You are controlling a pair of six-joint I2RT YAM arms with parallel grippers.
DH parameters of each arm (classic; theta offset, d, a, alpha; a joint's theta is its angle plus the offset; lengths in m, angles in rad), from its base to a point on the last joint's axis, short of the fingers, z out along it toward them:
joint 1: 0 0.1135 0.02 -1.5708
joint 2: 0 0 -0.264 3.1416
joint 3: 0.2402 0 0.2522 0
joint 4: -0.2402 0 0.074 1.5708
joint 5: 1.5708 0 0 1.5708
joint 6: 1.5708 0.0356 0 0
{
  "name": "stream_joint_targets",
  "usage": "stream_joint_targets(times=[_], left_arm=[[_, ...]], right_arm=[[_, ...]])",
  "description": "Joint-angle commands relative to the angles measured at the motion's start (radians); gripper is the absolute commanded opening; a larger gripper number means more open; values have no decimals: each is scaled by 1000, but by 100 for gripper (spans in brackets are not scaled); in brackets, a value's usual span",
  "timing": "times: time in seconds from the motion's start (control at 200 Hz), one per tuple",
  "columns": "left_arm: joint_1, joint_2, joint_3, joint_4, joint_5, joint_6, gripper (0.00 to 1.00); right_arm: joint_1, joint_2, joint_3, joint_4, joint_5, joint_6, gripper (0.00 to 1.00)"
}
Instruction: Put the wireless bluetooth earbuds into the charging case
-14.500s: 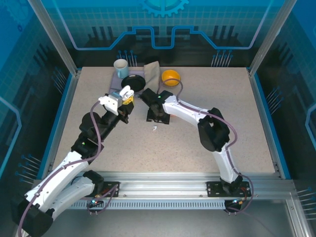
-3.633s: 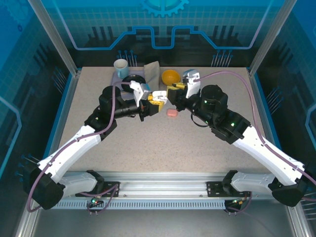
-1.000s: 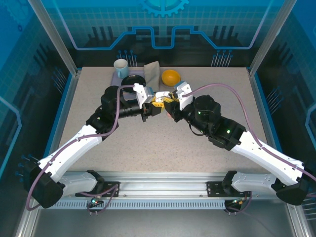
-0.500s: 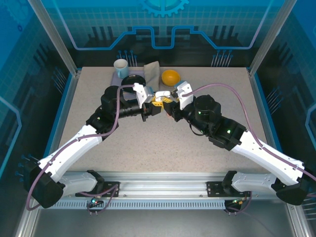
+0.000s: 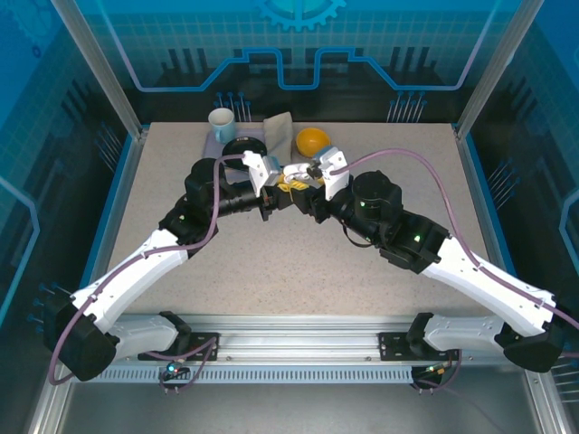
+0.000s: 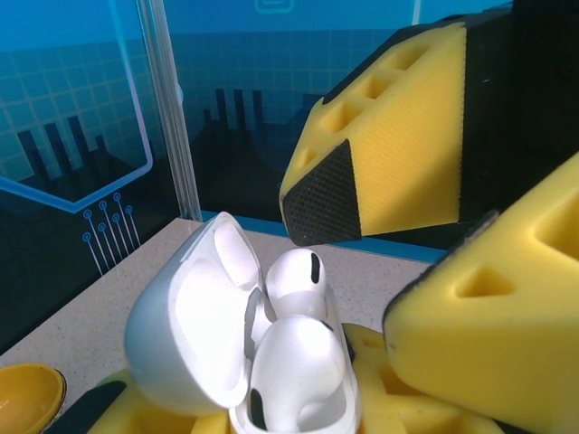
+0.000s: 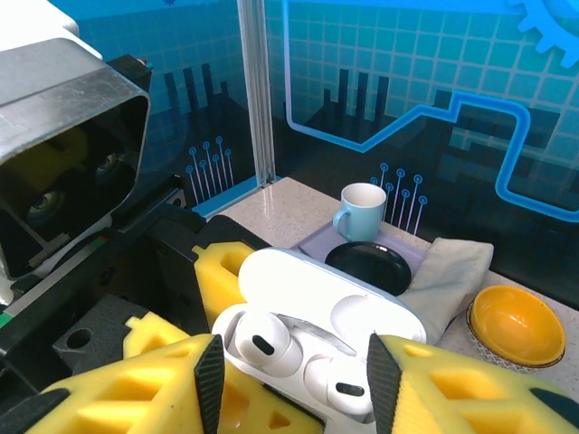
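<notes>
A white charging case (image 6: 194, 334) is held up with its lid open, and my left gripper (image 6: 271, 418) is shut on its lower part. Two white earbuds (image 6: 295, 282) sit in its sockets side by side, and the right wrist view looks down on the same earbuds (image 7: 262, 342) under the raised lid (image 7: 317, 285). My right gripper (image 7: 289, 380) is open, with a yellow finger on each side of the case and nothing between the pads. From above, the case (image 5: 296, 171) hangs between the left gripper (image 5: 280, 187) and the right gripper (image 5: 310, 174) at the back of the table.
Behind the grippers stand a pale blue mug (image 5: 222, 120), a black saucer (image 5: 242, 147), a folded grey cloth (image 5: 279, 131) and an orange bowl (image 5: 313, 140). The glass back wall is close behind them. Bare tabletop (image 5: 298, 262) lies in front.
My right gripper's jaws have drawn closer together and it has risen high above the table to the case. The left gripper has moved to the right with the case.
</notes>
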Motion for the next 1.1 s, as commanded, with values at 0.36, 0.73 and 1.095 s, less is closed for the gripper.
stream_joint_targets(times=[0.36,0.73,1.095], left_arm=[[-6,-1,-15,56,-13,-20,0],[-7,-1,-18,54,-14,-23,0],[-7,-1,-29,48,-20,-18,0]], right_arm=[[-40,-24,51,-23,-53,79,65],[-113,-30,75,11,-137,189,70],[-256,-18,112,-39,-201,415,69]])
